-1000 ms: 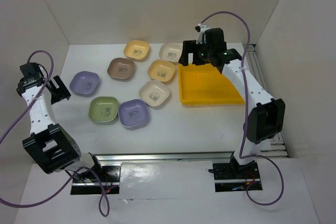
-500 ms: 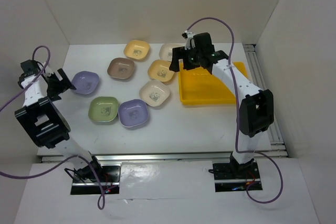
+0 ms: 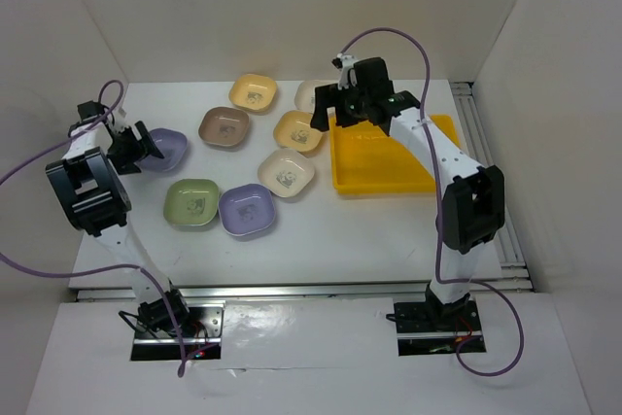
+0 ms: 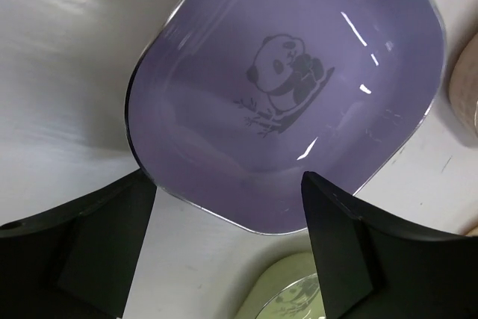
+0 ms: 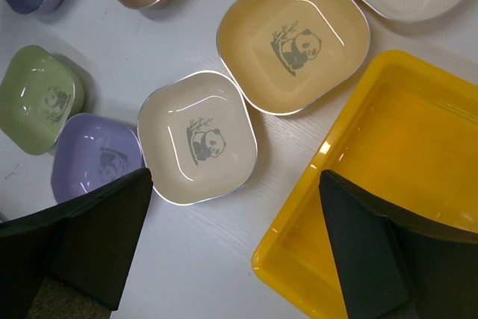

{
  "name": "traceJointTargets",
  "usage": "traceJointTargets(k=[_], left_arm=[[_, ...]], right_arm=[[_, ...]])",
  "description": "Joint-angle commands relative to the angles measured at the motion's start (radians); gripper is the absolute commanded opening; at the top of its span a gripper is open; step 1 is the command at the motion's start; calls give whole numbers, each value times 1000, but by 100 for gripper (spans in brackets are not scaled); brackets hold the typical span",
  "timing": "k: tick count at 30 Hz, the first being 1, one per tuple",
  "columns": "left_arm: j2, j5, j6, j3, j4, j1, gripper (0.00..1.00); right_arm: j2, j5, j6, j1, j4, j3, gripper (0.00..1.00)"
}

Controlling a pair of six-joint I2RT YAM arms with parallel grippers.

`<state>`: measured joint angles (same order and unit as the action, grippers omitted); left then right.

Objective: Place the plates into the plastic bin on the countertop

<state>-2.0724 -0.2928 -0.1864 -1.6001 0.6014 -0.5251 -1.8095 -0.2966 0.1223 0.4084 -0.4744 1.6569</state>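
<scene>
Eight plates lie on the white countertop (image 3: 321,230), left of the yellow bin (image 3: 389,157). My left gripper (image 3: 136,148) is open at the left edge of a lavender plate (image 3: 167,150). In the left wrist view its fingers (image 4: 82,244) flank the near rim of that panda-marked plate (image 4: 287,87) without closing on it. My right gripper (image 3: 328,112) is open and empty, hovering above the bin's back-left corner. The right wrist view shows the bin (image 5: 418,184), a cream plate (image 5: 198,140) and a yellow-orange plate (image 5: 293,39) below it.
Other plates: green (image 3: 191,202), lavender (image 3: 246,210), brown (image 3: 224,126), yellow-orange (image 3: 254,92), cream (image 3: 313,94) partly under the right gripper. White walls enclose the counter. The bin holds no plates.
My left arm has swung from the left wall in to the lavender plate. My right gripper has moved slightly left, still above the bin's back-left corner.
</scene>
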Motion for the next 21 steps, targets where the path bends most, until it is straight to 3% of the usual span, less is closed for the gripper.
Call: traceJointTargets(k=[1, 7, 9, 11, 18, 21], left_arm=[[-35, 13, 4, -50, -17, 25, 91], [-35, 44, 4, -6, -28, 16, 74], [-35, 44, -5, 5, -37, -9, 73], [-45, 57, -5, 5, -46, -18, 62], [-101, 58, -5, -43, -46, -18, 54], [-126, 49, 4, -70, -37, -18, 40]], right_arm=[[-10, -27, -36, 7, -21, 93, 100], [-10, 7, -36, 7, -23, 103, 100], [-10, 7, -27, 7, -23, 103, 100], [-10, 7, -18, 7, -23, 103, 100], [-40, -13, -18, 17, -41, 138, 100], [-60, -13, -18, 17, -61, 158, 100]])
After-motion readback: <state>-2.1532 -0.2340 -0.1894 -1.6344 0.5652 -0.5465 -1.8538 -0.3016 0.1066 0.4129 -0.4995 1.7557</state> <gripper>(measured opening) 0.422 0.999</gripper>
